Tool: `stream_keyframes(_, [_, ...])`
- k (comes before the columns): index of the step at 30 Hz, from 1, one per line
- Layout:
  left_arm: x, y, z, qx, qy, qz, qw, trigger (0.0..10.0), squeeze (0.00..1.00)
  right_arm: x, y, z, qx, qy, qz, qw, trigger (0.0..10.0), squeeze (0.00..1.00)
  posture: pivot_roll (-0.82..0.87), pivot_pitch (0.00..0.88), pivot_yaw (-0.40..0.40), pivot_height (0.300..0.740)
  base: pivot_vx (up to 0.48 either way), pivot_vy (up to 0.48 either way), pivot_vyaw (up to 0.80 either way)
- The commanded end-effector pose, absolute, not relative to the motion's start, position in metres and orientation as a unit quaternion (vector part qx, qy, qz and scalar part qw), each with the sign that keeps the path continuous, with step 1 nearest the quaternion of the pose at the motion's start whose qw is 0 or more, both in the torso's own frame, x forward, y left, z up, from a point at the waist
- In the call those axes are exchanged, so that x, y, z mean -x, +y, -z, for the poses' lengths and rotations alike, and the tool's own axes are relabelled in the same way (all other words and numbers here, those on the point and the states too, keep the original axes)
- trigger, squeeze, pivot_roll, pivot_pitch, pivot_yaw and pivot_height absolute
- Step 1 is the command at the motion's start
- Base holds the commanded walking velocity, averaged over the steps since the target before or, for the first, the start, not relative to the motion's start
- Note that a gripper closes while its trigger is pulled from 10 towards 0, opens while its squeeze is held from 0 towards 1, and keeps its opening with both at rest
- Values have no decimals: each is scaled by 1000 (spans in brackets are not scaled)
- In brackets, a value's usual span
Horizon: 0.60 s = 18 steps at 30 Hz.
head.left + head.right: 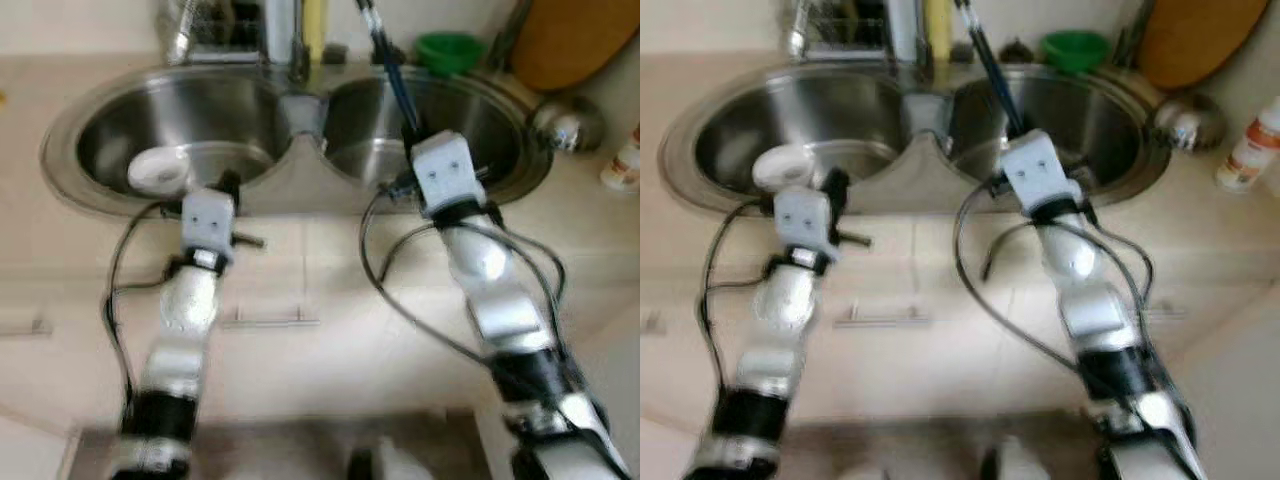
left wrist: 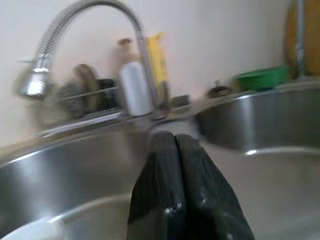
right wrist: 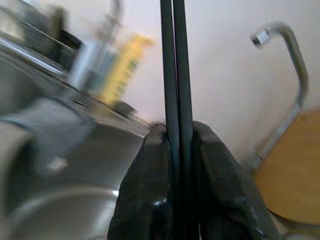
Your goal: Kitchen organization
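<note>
right tool (image 3: 178,145) clenched on chopsticks (image 3: 173,75), we'd guess light, stiff, slick, pinch low | left tool (image 2: 176,150) clenched empty, white dish (image 1: 160,170) just beside

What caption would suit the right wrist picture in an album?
The right gripper clamps a pair of dark chopsticks upright over the steel sink.

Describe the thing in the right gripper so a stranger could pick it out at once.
Start at the steel double sink and look over its right basin. There the right gripper is shut on a pair of dark chopsticks, thin straight rods standing up past the rim, slimmer than anything nearby.
</note>
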<state>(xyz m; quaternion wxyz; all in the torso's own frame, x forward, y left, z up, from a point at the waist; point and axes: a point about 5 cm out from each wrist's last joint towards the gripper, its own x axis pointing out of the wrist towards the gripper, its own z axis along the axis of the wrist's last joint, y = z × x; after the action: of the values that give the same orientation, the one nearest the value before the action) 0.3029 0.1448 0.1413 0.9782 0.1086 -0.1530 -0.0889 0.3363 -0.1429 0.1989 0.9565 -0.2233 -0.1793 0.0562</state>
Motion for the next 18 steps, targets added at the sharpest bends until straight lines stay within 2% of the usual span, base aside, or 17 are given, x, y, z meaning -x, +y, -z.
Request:
stream_keyframes(1, [-304,153,-145,-118,-157,76,978,10000,0,-340,-137,-210,211,-193,-62,956,10000,0,152,0,-24,740,262,0,0])
stream_keyframes(3, [-304,153,-145,-118,-156,76,978,10000,0,-341,-138,-210,209,-190,-60,957,10000,0,152,0,-24,740,262,0,0])
stream_keyframes(4, [-304,152,-147,-115,-160,75,977,10000,0,-354,-145,-206,164,-144,-48,975,10000,0,161,0,-27,740,0,0,0])
stream_keyframes(6, [-304,151,-149,-115,-164,75,977,10000,0,-365,-152,-202,129,-103,-45,985,10000,0,164,0,-26,740,0,0,0])
stream_keyframes(10, [-304,150,-150,-115,-166,75,977,10000,0,-377,-156,-191,102,-38,-56,993,10000,0,170,0,-30,740,0,0,0])
stream_keyframes(11, [-304,150,-150,-115,-167,75,976,10000,0,-379,-157,-186,84,-16,-67,994,10000,337,172,0,-32,740,0,0,0])
stream_keyframes(12, [-304,150,-150,-115,-167,74,976,10000,0,-380,-159,-182,71,2,-68,995,10000,1000,174,0,-34,740,0,0,0])
stream_keyframes(16, [-304,151,-151,-116,-168,73,976,10000,0,-383,-165,-173,63,38,-66,995,10000,1000,178,0,-35,740,0,0,0])
stream_keyframes(18, [-303,151,-151,-116,-168,70,976,10000,0,-384,-176,-166,29,65,-35,997,10000,1000,182,0,-37,740,0,0,0])
